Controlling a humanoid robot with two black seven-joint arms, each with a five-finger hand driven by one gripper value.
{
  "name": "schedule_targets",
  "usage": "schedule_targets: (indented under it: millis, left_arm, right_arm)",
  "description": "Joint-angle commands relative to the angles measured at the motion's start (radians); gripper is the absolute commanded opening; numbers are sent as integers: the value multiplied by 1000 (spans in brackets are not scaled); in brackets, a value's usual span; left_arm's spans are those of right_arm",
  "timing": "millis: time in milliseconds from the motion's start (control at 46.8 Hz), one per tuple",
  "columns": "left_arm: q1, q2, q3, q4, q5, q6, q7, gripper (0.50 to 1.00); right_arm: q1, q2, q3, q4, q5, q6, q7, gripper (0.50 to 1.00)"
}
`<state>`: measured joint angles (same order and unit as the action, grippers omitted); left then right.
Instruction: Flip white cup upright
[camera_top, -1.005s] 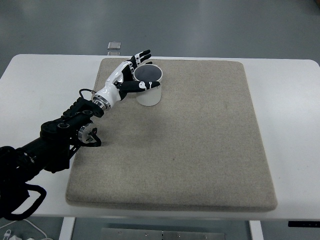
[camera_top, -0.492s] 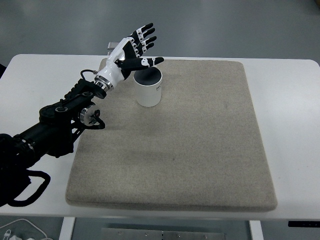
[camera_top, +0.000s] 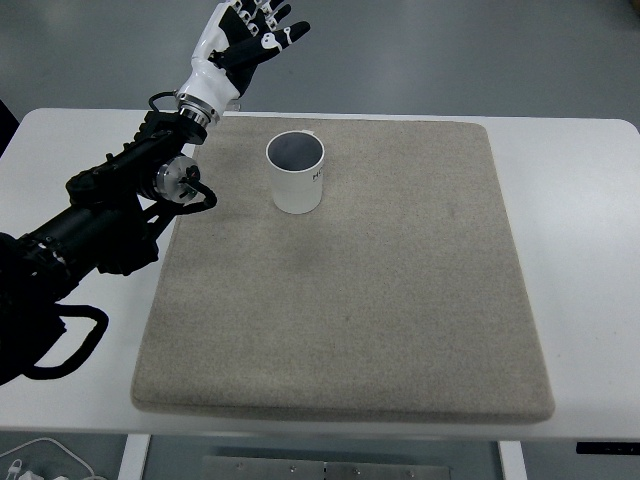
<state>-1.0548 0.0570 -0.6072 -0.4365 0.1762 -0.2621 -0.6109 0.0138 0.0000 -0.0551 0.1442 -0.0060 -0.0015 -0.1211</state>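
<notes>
Top view. The white cup (camera_top: 296, 174) stands upright, mouth open upward, at the mat's (camera_top: 400, 300) 11 o'clock region. My left hand (camera_top: 243, 35) is raised at 11 o'clock from the cup, well apart, fingers spread, holding nothing.

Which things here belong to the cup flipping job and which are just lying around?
Part of the job:
- white cup, standing upright on the mat
- left hand, open, raised clear of the cup

Just there:
- beige mat
- white table
</notes>
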Motion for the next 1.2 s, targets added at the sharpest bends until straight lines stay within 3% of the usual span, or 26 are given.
schedule_targets:
  millis: [0,107,257,364,492,599,877,1176]
  left_arm:
    - [-1,6,0,16,-81,4,0,994]
    - [-5,6,-2,48,-153,21,0,994]
    - [-31,6,0,122,-251,118,0,994]
    - [-33,3,-3,130,-270,139,114,994]
    - [-33,3,-14,131,-285,147,181,994]
    - [-28,1,-20,133,-296,147,284,994]
    - [-11,3,-85,133,-354,133,405,994]
    - [25,-3,-100,136,-480,127,413,994]
  right_arm:
    - [2,0,-2,0,0,0,0,930]
    - [5,0,0,0,0,0,0,930]
    - [5,0,0,0,0,0,-2,930]
    - [5,0,-2,-2,0,0,-2,930]
    - [5,0,-2,-2,0,0,-3,930]
    - [5,0,-2,-2,-2,0,-5,930]
    - [12,0,-2,-2,0,0,-5,930]
    - [15,0,-2,-2,0,0,-5,930]
